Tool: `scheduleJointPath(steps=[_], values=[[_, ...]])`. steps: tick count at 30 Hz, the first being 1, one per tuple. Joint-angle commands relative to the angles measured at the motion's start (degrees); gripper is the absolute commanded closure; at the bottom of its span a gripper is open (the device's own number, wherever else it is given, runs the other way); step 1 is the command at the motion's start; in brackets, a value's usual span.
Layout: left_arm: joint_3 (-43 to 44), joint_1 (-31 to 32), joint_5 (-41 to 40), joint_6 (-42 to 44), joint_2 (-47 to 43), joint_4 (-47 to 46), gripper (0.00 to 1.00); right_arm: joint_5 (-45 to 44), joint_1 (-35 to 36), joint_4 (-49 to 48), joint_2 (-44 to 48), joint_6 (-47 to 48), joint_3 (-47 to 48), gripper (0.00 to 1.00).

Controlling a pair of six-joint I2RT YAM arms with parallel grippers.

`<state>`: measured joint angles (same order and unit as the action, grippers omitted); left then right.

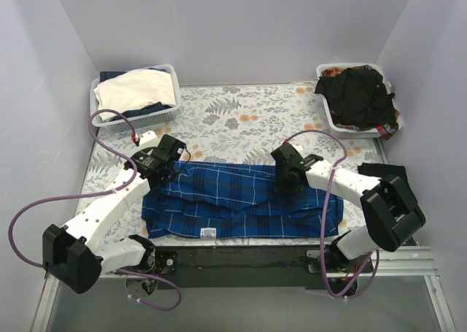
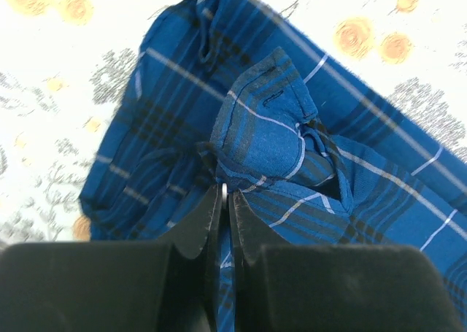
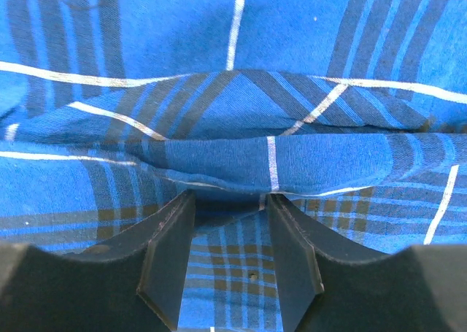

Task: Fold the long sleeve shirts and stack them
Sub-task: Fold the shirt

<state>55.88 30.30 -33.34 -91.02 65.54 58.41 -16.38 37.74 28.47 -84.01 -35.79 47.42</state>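
The royal-blue plaid shirt (image 1: 241, 201) lies partly folded and rumpled on the floral table cover, its white label (image 1: 208, 232) at the near edge. My left gripper (image 1: 169, 164) is at the shirt's far left corner. In the left wrist view it (image 2: 225, 192) is shut on a bunched piece of plaid cloth (image 2: 270, 128). My right gripper (image 1: 286, 173) is over the shirt's far right part. In the right wrist view it (image 3: 228, 199) is open, with a raised fold of plaid (image 3: 270, 157) just beyond its tips. The black shirt (image 1: 359, 95) is heaped in the right basket.
A white lattice basket (image 1: 139, 120) at the back left holds cream and dark cloth. Another white basket (image 1: 343, 67) stands at the back right. A dark cloth (image 1: 381, 170) lies by the right arm. A black bar (image 1: 241, 255) runs along the near table edge.
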Motion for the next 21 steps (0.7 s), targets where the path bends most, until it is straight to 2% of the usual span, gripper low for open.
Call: scheduleJointPath(steps=[1, 7, 10, 14, 15, 17, 18, 19, 21], values=[[-0.33, -3.41, 3.72, 8.21, 2.13, -12.86, 1.00, -1.55, -0.38, 0.36, -0.01, -0.68, -0.75, 0.48], [0.55, -6.22, 6.27, 10.60, 7.84, -17.19, 1.00, -1.81, -0.38, 0.45, -0.54, -1.04, -0.14, 0.48], [-1.55, -7.27, 6.01, 9.99, 9.25, -16.67, 1.00, -1.72, -0.38, 0.45, -0.37, -0.95, 0.57, 0.48], [-4.89, -11.65, 5.39, 8.23, 10.83, -13.51, 1.00, -0.76, -0.38, 2.02, 1.03, -0.51, 2.58, 0.47], [-5.60, -12.63, 5.13, 8.40, 11.01, -12.89, 0.81, -0.06, 0.14, 2.03, 1.73, 1.49, 3.29, 0.44], [-6.83, -15.00, 5.22, 9.28, 10.67, -12.71, 0.67, -1.62, 1.37, 3.42, 4.01, 2.91, 6.35, 0.38], [-6.92, -15.45, 5.65, 10.24, 10.23, -12.80, 0.52, -3.99, 2.94, 4.04, 4.55, 4.14, 7.59, 0.35], [-6.14, -15.80, 5.92, 10.51, 9.79, -12.97, 0.43, -4.88, 3.65, 4.92, 4.82, 4.50, 8.82, 0.35], [-4.56, -16.15, 6.71, 11.74, 8.56, -12.97, 0.37, -5.68, 5.58, 7.30, 4.91, 5.46, 12.25, 0.35]])
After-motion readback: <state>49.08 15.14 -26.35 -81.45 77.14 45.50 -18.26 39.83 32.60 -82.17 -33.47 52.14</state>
